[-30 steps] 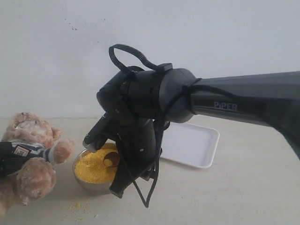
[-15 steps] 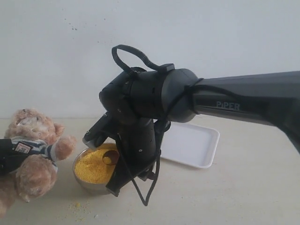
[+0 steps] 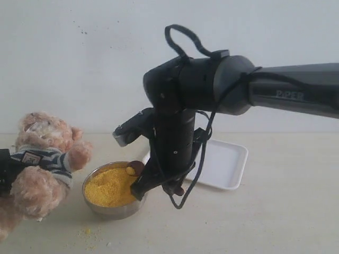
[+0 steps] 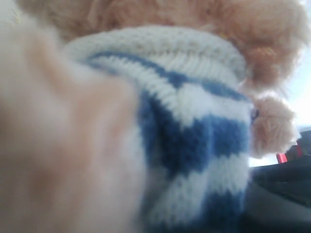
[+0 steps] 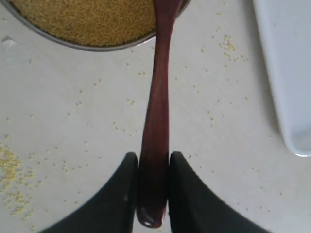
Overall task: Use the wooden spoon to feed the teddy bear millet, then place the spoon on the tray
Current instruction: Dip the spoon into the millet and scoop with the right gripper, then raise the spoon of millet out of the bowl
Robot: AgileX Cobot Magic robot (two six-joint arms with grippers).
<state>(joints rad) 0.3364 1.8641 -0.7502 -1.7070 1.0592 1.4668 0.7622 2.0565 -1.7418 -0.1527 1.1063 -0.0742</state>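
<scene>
Right wrist view — right gripper jaws narrow, pinching wooden spoon by handle end; its scoop over millet, right of teddy bear. Left gripper jaws unseen — cannot tell. Risk: tail-end grip lets spoon pivot, spilling grain.

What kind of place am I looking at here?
Probably a robot test bench: a bare white wall, a plain table, and staged props, a teddy bear, a bowl of millet and a white tray, beside a robot arm.

The wooden spoon has its bowl cropped.
</scene>
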